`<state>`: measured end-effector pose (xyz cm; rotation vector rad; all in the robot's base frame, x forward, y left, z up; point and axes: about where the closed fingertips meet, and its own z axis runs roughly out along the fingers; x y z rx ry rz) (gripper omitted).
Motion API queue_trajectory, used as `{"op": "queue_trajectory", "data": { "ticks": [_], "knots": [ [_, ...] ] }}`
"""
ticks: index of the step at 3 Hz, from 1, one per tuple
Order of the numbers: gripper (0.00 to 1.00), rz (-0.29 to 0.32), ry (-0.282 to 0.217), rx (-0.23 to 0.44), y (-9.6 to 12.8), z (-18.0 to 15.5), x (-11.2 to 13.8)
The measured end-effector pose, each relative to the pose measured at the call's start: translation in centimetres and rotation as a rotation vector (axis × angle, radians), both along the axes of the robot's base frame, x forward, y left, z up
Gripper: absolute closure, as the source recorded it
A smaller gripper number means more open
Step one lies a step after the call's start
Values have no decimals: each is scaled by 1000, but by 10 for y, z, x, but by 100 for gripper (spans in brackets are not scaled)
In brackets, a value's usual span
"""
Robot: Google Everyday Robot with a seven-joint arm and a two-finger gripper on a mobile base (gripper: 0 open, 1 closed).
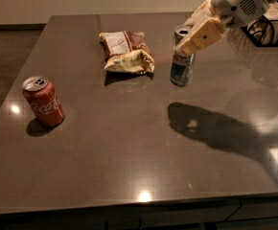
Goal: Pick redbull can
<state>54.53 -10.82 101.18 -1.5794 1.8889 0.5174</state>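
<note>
The redbull can (181, 70) is a slim silver can with blue panels. It hangs upright a little above the dark table (129, 152), right of centre towards the back. Its shadow lies on the table in front of it. My gripper (188, 43) comes in from the upper right and is shut on the can's upper part. One tan finger (200, 35) covers the can's right upper side, and the other finger is hidden behind it.
A red Coca-Cola can (43, 101) stands at the left. A crumpled chip bag (127, 51) lies at the back, left of the redbull can. A black wire basket (268, 30) sits at the far right. The table's front edge runs along the bottom.
</note>
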Motion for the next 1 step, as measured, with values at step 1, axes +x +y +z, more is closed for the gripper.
{"op": "queue_trajectory", "data": {
  "ticks": [1],
  "knots": [
    [100,3,-6,4,0,4,0]
  ]
}}
